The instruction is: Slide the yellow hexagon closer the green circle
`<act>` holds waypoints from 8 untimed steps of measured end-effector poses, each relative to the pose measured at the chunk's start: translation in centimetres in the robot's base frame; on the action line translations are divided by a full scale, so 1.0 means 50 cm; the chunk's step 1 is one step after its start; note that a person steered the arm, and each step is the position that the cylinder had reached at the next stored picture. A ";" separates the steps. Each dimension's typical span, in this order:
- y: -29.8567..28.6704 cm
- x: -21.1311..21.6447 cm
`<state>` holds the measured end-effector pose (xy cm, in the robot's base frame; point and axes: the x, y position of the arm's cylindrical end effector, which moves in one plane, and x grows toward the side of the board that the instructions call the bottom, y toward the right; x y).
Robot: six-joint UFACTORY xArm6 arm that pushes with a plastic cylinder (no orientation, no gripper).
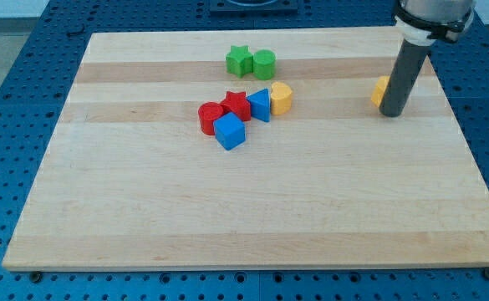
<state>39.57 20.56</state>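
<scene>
Inventory, running from the view's left to the view's right, every place given relative to the green circle block.

1. Pale wooden board [252,209]: carries everything listed; I see it resting on a blue perforated table [10,125].
2. Red round block [210,116]: below and to the view's left of the green circle block, at the far left of the cluster.
3. Blue cube block [230,131]: below the green circle block, lowest of the cluster, touching the red round block.
4. Green star block [239,60]: just to the view's left of the green circle block, touching it.
5. Red star block [237,104]: below the green circle block, between the red round block and item 7.
6. Green circle block [264,63]: the landmark and target, near the board's top edge.
7. Blue triangle block [260,104]: below the green circle block, touching item 8.
8. Yellow heart block [281,98]: below and slightly to the view's right of the green circle block, near it but apart.
9. Yellow hexagon block [380,90]: the task's thing; well to the view's right, half hidden behind my rod.
10. My tip [392,113]: well to the view's right, touching or just beside item 9. There is no jaw to report, only a plain dark rod.

Relation that counts: the yellow hexagon block lies right at my tip, touching or just beside it. In my judgement, I must push it from its right side toward the view's left.
</scene>
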 end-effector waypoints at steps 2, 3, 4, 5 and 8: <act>0.099 -0.020; 0.094 -0.040; 0.060 -0.069; -0.006 -0.070; -0.164 -0.072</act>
<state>35.97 12.35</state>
